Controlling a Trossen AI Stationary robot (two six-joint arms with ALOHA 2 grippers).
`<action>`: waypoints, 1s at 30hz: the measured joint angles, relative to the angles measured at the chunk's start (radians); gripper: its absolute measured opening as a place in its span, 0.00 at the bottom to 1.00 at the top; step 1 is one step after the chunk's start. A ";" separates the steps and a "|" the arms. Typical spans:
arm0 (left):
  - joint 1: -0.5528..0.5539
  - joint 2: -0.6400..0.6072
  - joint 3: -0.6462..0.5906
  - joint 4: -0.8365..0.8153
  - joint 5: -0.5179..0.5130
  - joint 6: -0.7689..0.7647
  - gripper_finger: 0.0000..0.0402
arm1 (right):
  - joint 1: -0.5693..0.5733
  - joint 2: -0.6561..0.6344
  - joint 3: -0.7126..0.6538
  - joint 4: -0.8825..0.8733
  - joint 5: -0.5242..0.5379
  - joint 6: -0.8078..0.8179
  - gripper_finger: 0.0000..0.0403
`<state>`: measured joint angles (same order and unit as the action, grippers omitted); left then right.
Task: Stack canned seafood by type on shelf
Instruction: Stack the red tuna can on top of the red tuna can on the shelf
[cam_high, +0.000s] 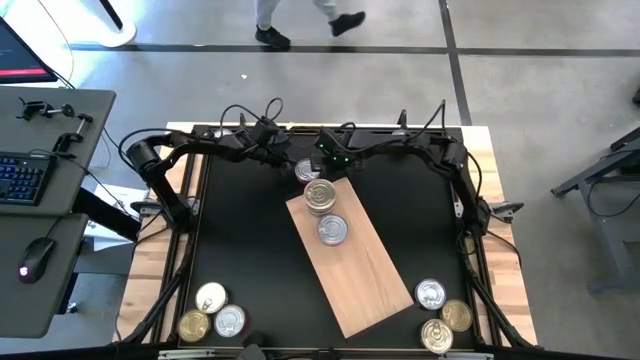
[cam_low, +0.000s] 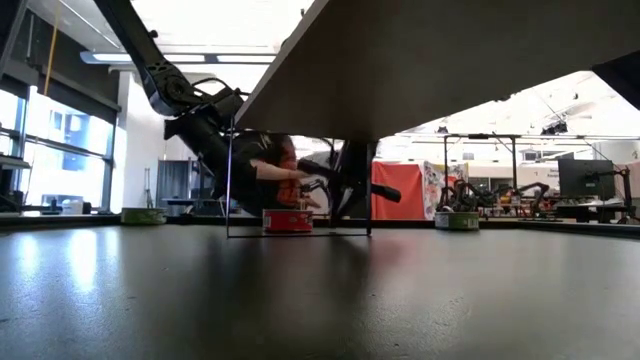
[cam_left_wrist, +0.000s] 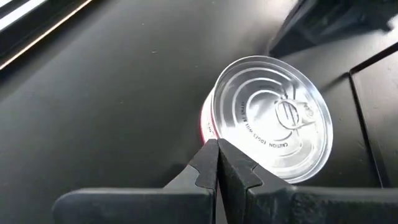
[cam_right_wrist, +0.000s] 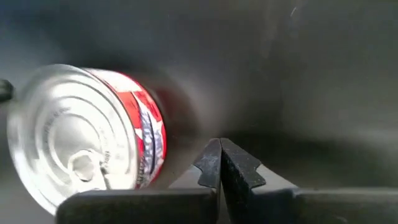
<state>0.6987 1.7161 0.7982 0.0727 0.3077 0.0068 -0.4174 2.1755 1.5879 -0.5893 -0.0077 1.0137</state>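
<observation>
The wooden shelf board (cam_high: 350, 262) lies diagonally across the black table (cam_high: 240, 230), carrying three tins (cam_high: 325, 212) at its far end, two of them stacked. A red-labelled tin (cam_left_wrist: 270, 118) sits just beyond it, between the closed, empty left gripper (cam_left_wrist: 217, 155) and right gripper (cam_right_wrist: 221, 158). Other tins (cam_high: 212, 312) wait at both near corners.

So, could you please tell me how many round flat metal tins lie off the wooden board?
9 visible: three front-left, three front-right, one at the board's far end, two at the table's far left and far right. Others may be hidden.
</observation>
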 joint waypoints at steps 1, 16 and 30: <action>0.000 0.000 0.000 0.000 0.000 -0.002 0.00 | 0.003 0.010 0.000 0.010 -0.003 0.001 0.00; 0.028 0.046 0.000 0.010 0.087 -0.056 0.00 | 0.017 0.028 0.001 0.066 -0.003 0.034 0.00; 0.007 0.101 -0.001 0.047 0.112 -0.156 0.00 | 0.025 0.028 0.000 0.122 -0.022 0.036 0.00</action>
<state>0.7059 1.8168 0.7975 0.1195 0.4198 -0.1490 -0.3923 2.2040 1.5883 -0.4676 -0.0296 1.0496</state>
